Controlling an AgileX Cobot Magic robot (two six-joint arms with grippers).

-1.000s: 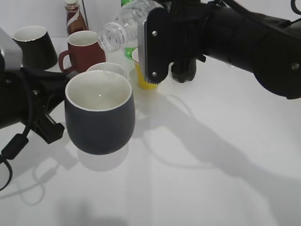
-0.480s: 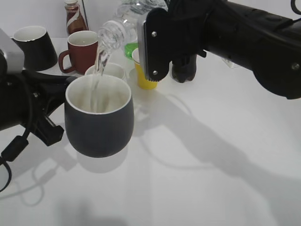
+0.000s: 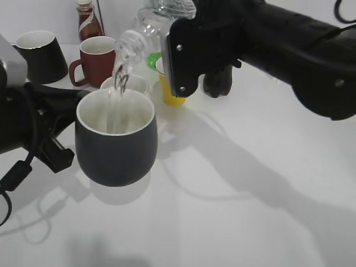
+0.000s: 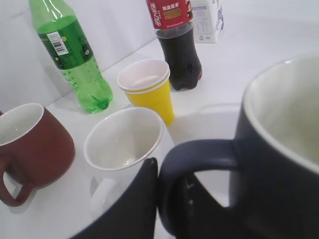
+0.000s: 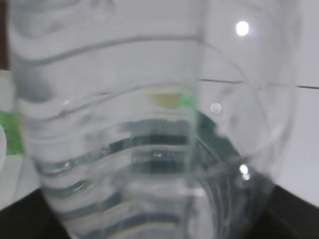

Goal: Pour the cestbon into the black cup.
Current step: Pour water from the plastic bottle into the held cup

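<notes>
The black cup (image 3: 115, 139), dark grey with a white inside, hangs just above the table. My left gripper (image 3: 67, 133) is shut on its handle (image 4: 199, 152), with one finger (image 4: 142, 199) pressed against it. My right gripper (image 3: 178, 41) is shut on the cestbon (image 3: 146, 28), a clear bottle tipped with its mouth down-left above the cup. A thin stream of water (image 3: 118, 83) falls from the mouth into the cup. The gripper hides the bottle's label. In the right wrist view the ribbed clear bottle (image 5: 139, 124) fills the frame.
A white mug (image 4: 122, 142) stands right behind the black cup. Beyond it are a reddish-brown mug (image 3: 100, 55), a glossy black mug (image 3: 39, 53), stacked yellow cups (image 4: 149, 89), a cola bottle (image 4: 177, 45), a green bottle (image 4: 72, 55) and a brown sauce bottle (image 3: 89, 22).
The bottle has tipped further down over the cup and water now streams from its mouth into the cup; at first none flowed. The cup has stayed nearly still.
</notes>
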